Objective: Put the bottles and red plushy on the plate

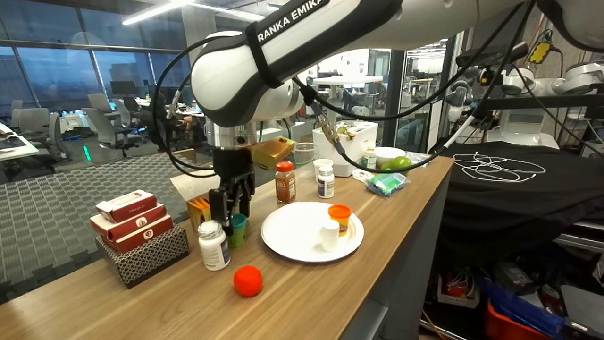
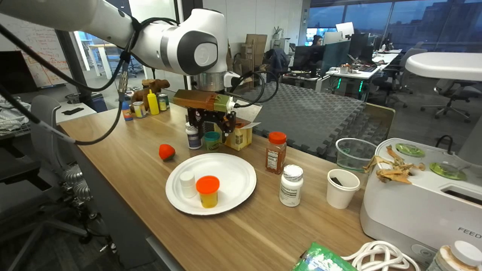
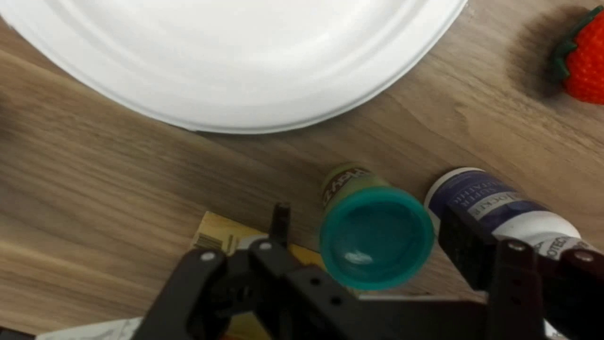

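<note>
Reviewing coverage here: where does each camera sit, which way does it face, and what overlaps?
An exterior view: near the green packet, facing over the plate toward the red plushy; arm and gripper show.
An exterior view: near the red boxes, facing roughly the opposite way toward the white appliance; arm and gripper show.
Wrist view: above the teal-capped bottle, facing down; fingers show.
Both exterior views share the plate, red plushy, arm and gripper.

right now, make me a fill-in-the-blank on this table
Exactly ____ things stand on the plate.
The yellow tub beside the small white bottle has an ____ lid.
The red plushy has dark ____ leaves.
With the teal-lidded tub between its fingers, the gripper is not shut but ____.

Missing words: two; orange; green; open
</note>
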`<state>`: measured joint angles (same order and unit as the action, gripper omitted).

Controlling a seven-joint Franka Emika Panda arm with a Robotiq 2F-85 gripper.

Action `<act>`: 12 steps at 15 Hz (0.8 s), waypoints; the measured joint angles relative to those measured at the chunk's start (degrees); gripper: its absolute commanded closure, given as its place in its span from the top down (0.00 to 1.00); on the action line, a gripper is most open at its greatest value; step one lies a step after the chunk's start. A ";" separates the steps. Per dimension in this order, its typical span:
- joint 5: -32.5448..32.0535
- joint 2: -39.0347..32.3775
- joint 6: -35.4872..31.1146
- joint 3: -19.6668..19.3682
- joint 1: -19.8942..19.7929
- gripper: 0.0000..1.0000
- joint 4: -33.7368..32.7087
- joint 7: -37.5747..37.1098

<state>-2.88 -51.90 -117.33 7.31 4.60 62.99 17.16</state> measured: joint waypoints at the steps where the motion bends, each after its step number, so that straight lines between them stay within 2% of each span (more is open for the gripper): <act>1: 0.00 -0.20 0.06 0.00 0.00 0.42 -0.33 0.00; 3: 0.00 -0.41 0.09 -0.03 -0.02 0.29 -0.65 0.00; 12: 0.00 1.60 0.04 -1.53 -1.37 0.28 -0.01 -0.76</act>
<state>-2.88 -50.31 -117.30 5.78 3.22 62.98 16.41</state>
